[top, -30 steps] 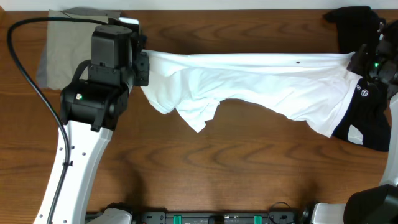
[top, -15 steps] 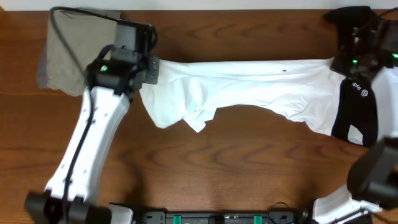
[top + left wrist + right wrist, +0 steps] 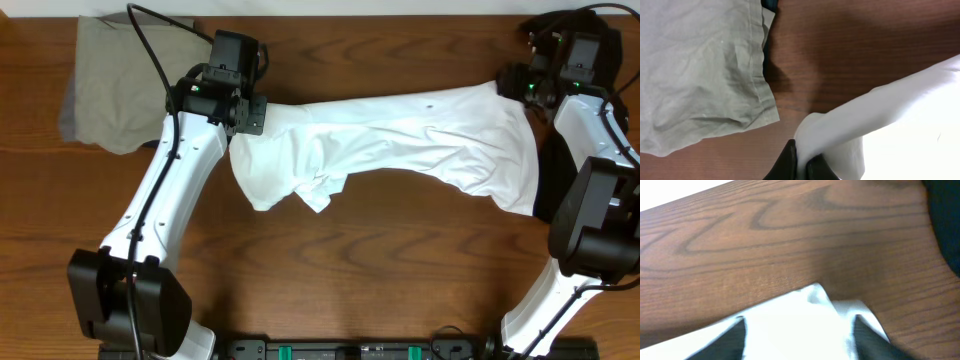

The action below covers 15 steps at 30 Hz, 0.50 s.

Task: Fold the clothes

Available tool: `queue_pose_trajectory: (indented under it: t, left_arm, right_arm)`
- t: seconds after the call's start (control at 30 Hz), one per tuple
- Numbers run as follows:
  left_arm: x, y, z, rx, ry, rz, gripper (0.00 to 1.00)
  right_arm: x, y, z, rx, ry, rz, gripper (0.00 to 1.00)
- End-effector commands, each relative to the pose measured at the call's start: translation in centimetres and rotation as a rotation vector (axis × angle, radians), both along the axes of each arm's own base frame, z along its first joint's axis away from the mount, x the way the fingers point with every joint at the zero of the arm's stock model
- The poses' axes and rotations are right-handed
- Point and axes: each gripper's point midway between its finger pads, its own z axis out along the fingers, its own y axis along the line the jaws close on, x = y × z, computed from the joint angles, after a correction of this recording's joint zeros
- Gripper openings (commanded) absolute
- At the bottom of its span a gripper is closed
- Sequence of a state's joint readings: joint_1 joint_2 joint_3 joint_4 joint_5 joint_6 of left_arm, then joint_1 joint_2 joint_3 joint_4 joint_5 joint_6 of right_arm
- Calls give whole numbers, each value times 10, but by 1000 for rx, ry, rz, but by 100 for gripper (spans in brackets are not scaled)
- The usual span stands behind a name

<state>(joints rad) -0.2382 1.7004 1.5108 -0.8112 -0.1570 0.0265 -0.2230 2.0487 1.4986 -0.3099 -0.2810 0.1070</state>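
Two tools, one shirt strung between them. Far left, khaki garment lies flat on the desk, apart from the job. Next, left tool is pinched tight on the left end of the white T-shirt. Shirt lies along the desk's far half, long axis left-right, loose flap sagging nearward by that tool. At the far end, right tool is wide, shirt corner lying between its fingers, not gripped. Left arm has the only hold, so I'd judge the next fold carries that end rightward along the axis
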Motion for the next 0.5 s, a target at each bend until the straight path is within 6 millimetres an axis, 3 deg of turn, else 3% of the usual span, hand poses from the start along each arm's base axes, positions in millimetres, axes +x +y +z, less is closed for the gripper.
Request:
queue_pose_trajectory:
  t: [0.0, 0.17, 0.33, 0.47]
  left_arm:
    - [2, 4, 4, 8, -10, 5, 6]
    - [2, 3, 4, 7, -10, 5, 6]
    - [2, 3, 4, 7, -10, 5, 6]
    - [2, 3, 4, 5, -11, 9, 6]
  right_arm:
    - [-2, 5, 28, -1, -23, 13, 77]
    - [-34, 11, 21, 12, 110, 28, 79]
    - [-59, 12, -8, -22, 226, 54, 66]
    - [-67, 7, -21, -60, 263, 37, 60]
